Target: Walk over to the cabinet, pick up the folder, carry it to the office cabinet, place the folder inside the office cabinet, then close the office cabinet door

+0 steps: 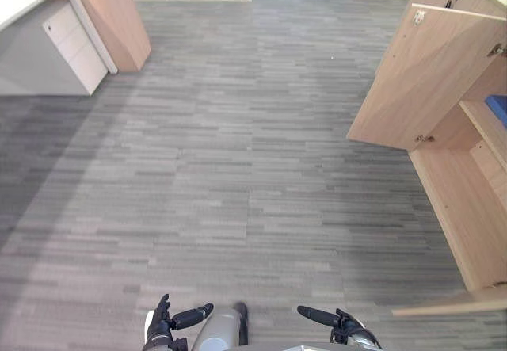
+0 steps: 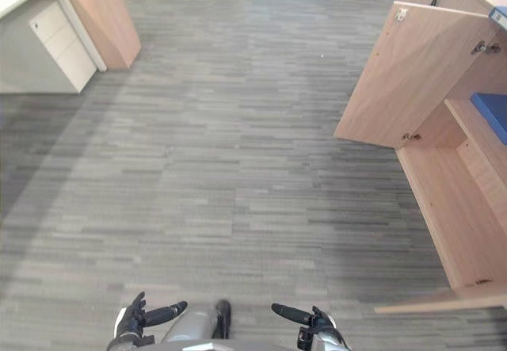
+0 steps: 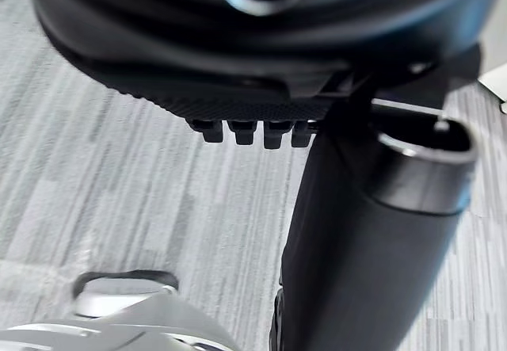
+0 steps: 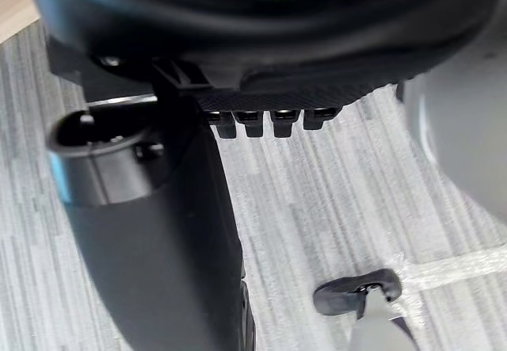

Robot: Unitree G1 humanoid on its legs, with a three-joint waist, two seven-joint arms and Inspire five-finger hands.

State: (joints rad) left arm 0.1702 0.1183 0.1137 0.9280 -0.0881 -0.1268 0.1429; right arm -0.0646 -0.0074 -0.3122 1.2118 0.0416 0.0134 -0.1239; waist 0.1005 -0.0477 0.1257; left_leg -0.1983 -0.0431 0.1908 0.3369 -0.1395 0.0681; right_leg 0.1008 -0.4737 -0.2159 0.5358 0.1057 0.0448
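Grey carpet floor (image 1: 238, 169) ahead. Wooden cabinet (image 1: 459, 200) at right, its door (image 1: 420, 82) swung wide. Folder (image 2: 493, 112) is likely the blue slab lying on top of the cabinet, though the frame edge cuts it off.

Left hand (image 1: 161, 323) and right hand (image 1: 344, 326) are low in front, fingers loose, thumbs out, nothing held.

Judgement: the folder isn't stowed yet, so picking it up and placing it inside come before closing the door.
- Once the folder is inside, walk to the door's free edge, not the hinge side.
- Lay straight fingers flat on its outer face.
- Push in one steady arc until it meets the frame.
- First check the folder sits fully behind the shelf lip, or the door may catch it.
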